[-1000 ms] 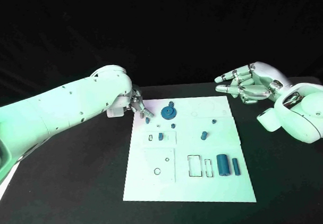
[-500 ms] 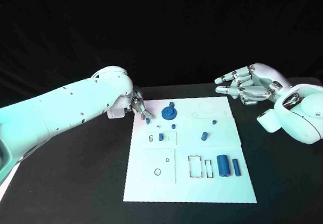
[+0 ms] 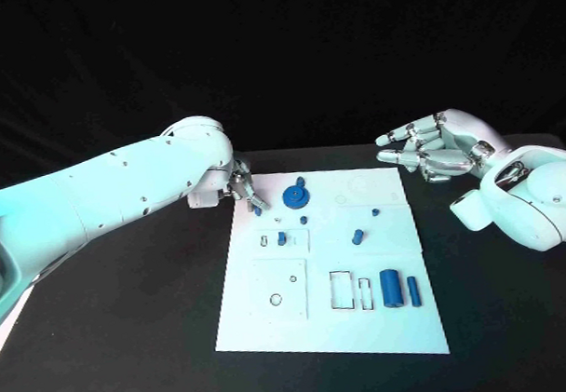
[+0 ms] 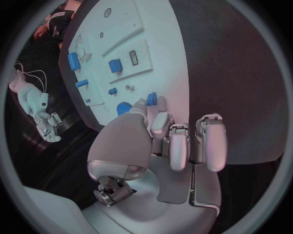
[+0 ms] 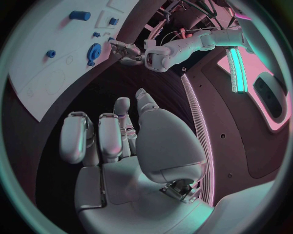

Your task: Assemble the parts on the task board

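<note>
Left hand (image 3: pixel 241 186): at the board's (image 3: pixel 286 331) far left corner, fingertips just above a small blue part (image 3: pixel 257 210). Right hand (image 3: pixel 430 152): raised off the board's far right corner, fingers loosely curled apart, holding nothing.

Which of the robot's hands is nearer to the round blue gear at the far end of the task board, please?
The left. The left hand has its fingertips at the board's far left corner, just beside the round blue gear. The right hand hovers off the board's right edge, farther away.
</note>
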Available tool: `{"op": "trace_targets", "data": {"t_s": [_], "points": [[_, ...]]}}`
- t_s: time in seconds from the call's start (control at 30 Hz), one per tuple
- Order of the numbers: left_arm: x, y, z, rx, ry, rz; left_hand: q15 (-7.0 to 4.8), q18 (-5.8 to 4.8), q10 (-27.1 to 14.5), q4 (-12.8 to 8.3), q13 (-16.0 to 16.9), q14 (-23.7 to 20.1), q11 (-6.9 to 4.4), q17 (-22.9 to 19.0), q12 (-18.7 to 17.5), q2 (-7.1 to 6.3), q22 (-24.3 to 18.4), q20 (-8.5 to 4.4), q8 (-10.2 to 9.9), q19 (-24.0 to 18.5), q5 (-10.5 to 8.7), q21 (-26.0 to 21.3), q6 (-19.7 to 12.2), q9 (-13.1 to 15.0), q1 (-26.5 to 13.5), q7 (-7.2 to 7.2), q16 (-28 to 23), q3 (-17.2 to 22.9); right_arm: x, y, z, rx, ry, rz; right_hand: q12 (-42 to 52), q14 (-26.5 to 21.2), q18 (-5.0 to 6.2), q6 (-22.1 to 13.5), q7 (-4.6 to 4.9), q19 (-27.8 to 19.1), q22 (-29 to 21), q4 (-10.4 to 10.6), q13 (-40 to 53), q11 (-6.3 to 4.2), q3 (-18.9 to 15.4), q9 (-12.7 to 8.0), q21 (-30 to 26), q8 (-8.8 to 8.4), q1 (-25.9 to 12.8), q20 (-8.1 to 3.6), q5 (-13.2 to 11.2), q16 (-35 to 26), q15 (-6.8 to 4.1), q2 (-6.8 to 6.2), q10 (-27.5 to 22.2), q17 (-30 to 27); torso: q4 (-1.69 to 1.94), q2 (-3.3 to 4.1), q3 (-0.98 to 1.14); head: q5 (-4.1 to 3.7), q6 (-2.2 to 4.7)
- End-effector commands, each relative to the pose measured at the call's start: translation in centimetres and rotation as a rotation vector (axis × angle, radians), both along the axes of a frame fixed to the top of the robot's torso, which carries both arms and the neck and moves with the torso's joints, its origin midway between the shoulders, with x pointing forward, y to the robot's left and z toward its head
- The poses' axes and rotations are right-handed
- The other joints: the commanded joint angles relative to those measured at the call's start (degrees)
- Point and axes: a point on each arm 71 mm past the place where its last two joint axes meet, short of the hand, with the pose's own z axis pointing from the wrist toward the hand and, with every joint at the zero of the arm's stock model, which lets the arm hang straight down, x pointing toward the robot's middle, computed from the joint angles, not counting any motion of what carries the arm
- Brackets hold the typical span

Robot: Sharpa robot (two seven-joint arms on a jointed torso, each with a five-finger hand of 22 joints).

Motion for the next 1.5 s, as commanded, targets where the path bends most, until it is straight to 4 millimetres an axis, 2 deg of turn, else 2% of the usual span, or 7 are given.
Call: {"op": "trace_targets", "data": {"t_s": [0.03, 0.53, 0.73, 0.8, 0.87, 1.03, 1.5], "points": [[-0.2, -0.3, -0.2, -0.013, 0.021, -0.018, -0.22, -0.24, 0.29, 0.1, -0.07, 6.03, -0.09, 15.08, 0.23, -0.13, 7.07, -0.14, 0.39, 1.86, 0.04, 0.15, 0.34, -0.09, 0.63, -0.14, 0.18, 0.34, 0.0, 0.2, 0.0, -0.009, -0.001, 0.012, 0.26, 1.65, 0.91, -0.07, 0.01, -0.27, 0.03, -0.06, 0.05, -0.08, -0.37, 0.09, -0.18, 0.14, 0.23, -0.08, 0.33, -0.3, 0.1, 0.43, 0.28, 0.03, -0.03, -0.01, 0.0, -0.04, -0.1], [-0.2, -0.1, -0.2, -0.028, 0.023, -0.013, -0.31, -0.22, 0.33, -0.24, -0.11, 6.03, -0.22, 15.08, 0.23, 0.5, 7.01, -0.25, 0.48, 1.82, 0.05, 0.05, 0.4, -0.1, 2.22, -0.3, 0.18, 1.55, 0.0, 0.2, -0.1, -0.01, 0.001, 0.015, 0.26, 1.65, 0.91, -0.07, 0.01, -0.27, 0.03, -0.06, 0.05, -0.08, -0.37, 0.09, -0.18, 0.14, 0.23, -0.08, 0.33, -0.3, 0.1, 0.43, 0.28, 0.03, 0.0, -0.03, -0.01, -0.04, -0.25], [-0.2, 0.0, -0.2, -0.053, 0.02, -0.001, -0.88, -0.18, -0.1, -4.53, -0.49, 6.03, -0.79, 15.08, -0.33, 2.7, 6.94, -0.72, 0.09, 1.75, 0.52, -0.09, -0.65, -0.28, 10.23, -0.86, 0.18, 8.3, 0.0, 0.2, -0.1, -0.01, 0.001, 0.015, 0.26, 1.65, 0.91, -0.07, 0.01, -0.27, 0.03, -0.06, 0.05, -0.08, -0.37, 0.09, -0.18, 0.14, 0.23, -0.08, 0.33, -0.3, 0.1, 0.43, 0.28, 0.03, -0.04, -0.05, 0.02, -0.02, -0.37], [-0.2, 0.0, -0.2, -0.064, 0.021, 0.002, -0.87, -0.18, -0.3, -5.96, -0.67, 6.03, -0.69, 15.08, -0.62, 2.62, 6.93, -0.87, -0.05, 1.73, 0.59, -0.13, -1.11, -0.3, 12.27, -0.65, 0.18, 11.1, 0.0, 0.2, -0.1, -0.01, 0.001, 0.015, 0.26, 1.65, 0.91, -0.07, 0.01, -0.27, 0.03, -0.06, 0.05, -0.08, -0.37, 0.09, -0.18, 0.14, 0.23, -0.08, 0.33, -0.3, 0.1, 0.43, 0.28, 0.03, -0.03, -0.05, 0.01, -0.02, -0.38], [-0.2, 0.0, -0.2, -0.082, 0.023, 0.007, 0.12, -0.14, -0.28, -6.56, -1.03, 6.03, -0.36, 15.08, -1.02, 0.85, 6.92, -0.87, 0.21, 1.69, 0.38, -0.22, -1.33, -0.05, 12.04, -0.3, 0.18, 16.81, 0.0, 0.2, -0.1, -0.01, 0.001, 0.015, 0.26, 1.65, 0.91, -0.07, 0.01, -0.27, 0.03, -0.06, 0.05, -0.08, -0.37, 0.09, -0.18, 0.14, 0.23, -0.08, 0.33, -0.3, 0.1, 0.43, 0.28, 0.03, -0.01, -0.04, 0.01, -0.01, -0.41], [-0.2, -0.1, -0.2, -0.123, 0.026, 0.018, -0.14, -0.16, 0.07, -7.5, -1.26, 6.03, 0.13, 15.08, -1.06, -3.25, 6.98, -0.4, 1.29, 1.67, 0.0, -0.34, -1.74, 0.98, 8.42, -0.03, 0.18, 27.06, -0.1, 0.2, -0.1, -0.01, 0.001, 0.015, 0.26, 1.65, 0.91, -0.07, 0.01, -0.27, 0.03, -0.06, 0.05, -0.08, -0.37, 0.09, -0.18, 0.14, 0.23, -0.08, 0.33, -0.3, 0.1, 0.43, 0.28, 0.03, 0.02, -0.02, 0.02, 0.0, -0.57], [-1.8, 0.5, 0.5, -0.229, -0.015, 0.026, -0.17, -0.12, 0.61, -10.53, -1.2, 6.03, -0.13, 15.08, -0.78, -6.43, 6.97, -0.44, 3.2, 1.64, -0.17, -0.57, -1.93, 2.62, 4.99, -0.03, 0.18, 34.99, 0.0, 0.2, -0.2, -0.014, 0.008, 0.017, 0.26, 1.65, 0.91, -0.07, 0.01, -0.27, 0.03, -0.06, 0.05, -0.08, -0.37, 0.09, -0.18, 0.14, 0.23, -0.08, 0.33, -0.3, 0.1, 0.43, 0.28, 0.03, 0.07, -0.07, 0.01, -0.06, -0.64]]}}
